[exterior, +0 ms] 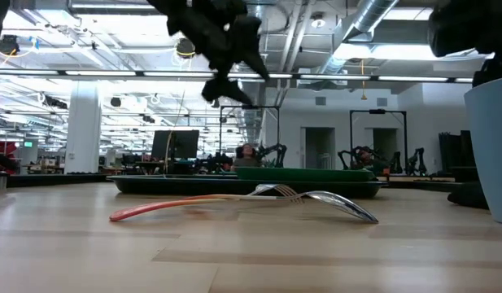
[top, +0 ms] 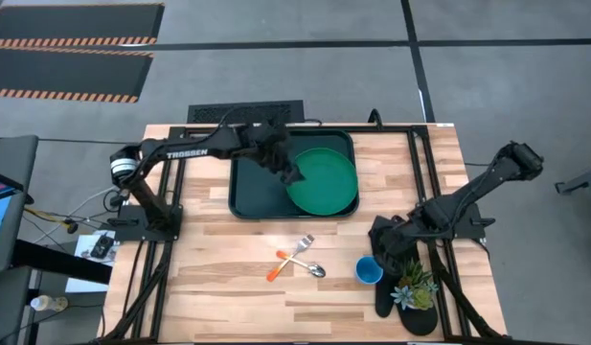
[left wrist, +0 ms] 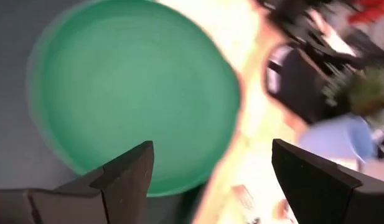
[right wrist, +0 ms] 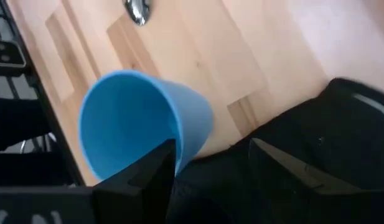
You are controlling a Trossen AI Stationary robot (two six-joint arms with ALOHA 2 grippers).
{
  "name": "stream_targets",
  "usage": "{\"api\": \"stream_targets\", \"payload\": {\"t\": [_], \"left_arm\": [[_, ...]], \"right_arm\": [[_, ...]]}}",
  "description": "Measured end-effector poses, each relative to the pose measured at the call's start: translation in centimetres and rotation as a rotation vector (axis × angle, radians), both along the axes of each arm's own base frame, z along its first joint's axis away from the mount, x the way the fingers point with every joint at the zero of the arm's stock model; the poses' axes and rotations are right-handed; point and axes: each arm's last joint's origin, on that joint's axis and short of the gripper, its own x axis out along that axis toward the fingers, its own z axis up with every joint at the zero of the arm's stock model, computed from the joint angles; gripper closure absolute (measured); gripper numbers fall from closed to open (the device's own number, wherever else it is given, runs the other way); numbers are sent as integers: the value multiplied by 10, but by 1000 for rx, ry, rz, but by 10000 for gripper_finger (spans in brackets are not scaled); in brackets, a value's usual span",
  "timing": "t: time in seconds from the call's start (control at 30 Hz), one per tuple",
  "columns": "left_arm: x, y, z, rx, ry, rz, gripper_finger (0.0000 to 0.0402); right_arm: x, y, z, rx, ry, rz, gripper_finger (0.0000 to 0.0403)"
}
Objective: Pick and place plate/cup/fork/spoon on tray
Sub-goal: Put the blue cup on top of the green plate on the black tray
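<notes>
With the plate lying in the tray, the left gripper hangs released above it as the right gripper, fingers parted beside the cup, looks set to close and lift it.

The only legible lettering is the white brand word "TROSSEN", printed along the upper link of the dark six-joint left arm in the overhead view. A small green illuminated sign hangs in the room behind the counter, but its characters cannot be read.
</notes>
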Motion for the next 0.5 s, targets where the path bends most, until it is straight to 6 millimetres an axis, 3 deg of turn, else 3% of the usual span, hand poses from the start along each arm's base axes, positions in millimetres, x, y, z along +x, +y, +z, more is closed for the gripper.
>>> {"api": "stream_targets", "payload": {"t": [0.23,0.5], "left_arm": [[11,-41,3,83,-14,-75,95],[12,-48,2,127,14,-35,95]], "right_arm": [[2,-2,-2,-17,2,10,175],[8,1,-9,-29,34,43,177]]}}
